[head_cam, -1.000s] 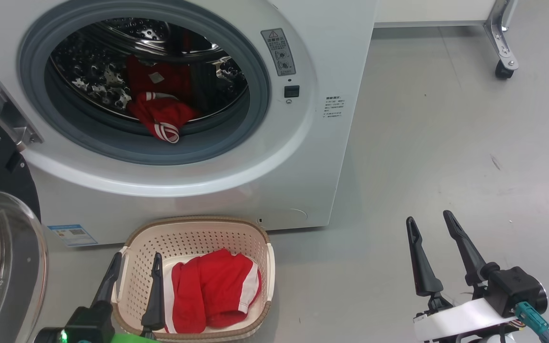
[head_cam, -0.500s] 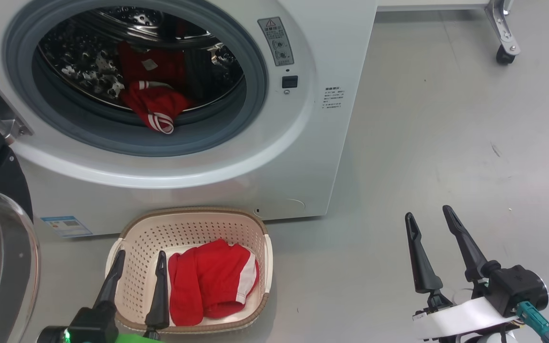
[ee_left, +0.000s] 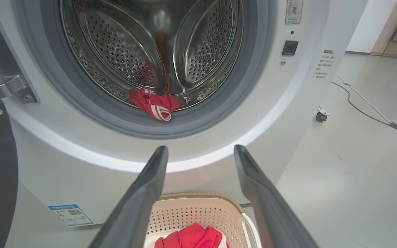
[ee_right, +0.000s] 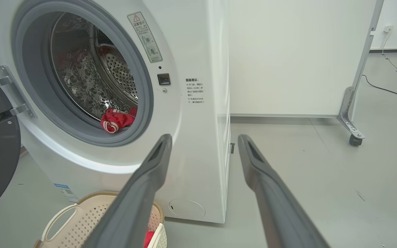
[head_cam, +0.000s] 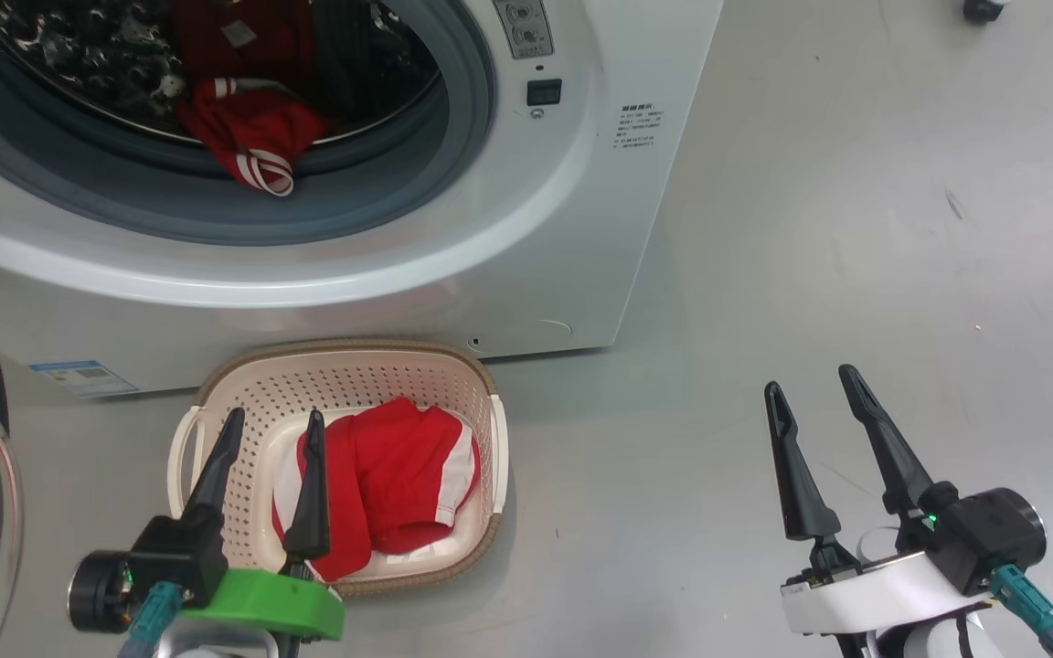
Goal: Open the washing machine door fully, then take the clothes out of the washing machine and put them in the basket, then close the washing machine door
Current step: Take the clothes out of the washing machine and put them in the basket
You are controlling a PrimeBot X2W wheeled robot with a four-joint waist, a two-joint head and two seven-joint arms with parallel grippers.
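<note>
The head camera dips, so the washing machine rides higher in its view. Measured against the basket, the left gripper now sits further inward, one finger crossing the red clothes there.

- Setting: a lab or test room, by appearance.
- Washer stands free on a bare grey floor.
- White partition rides on a metal castor leg.
- Loose cables cross the floor.

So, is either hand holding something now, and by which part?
Nothing is held. The left hand, over the basket, and the right hand, over the floor, are both open and empty.
</note>
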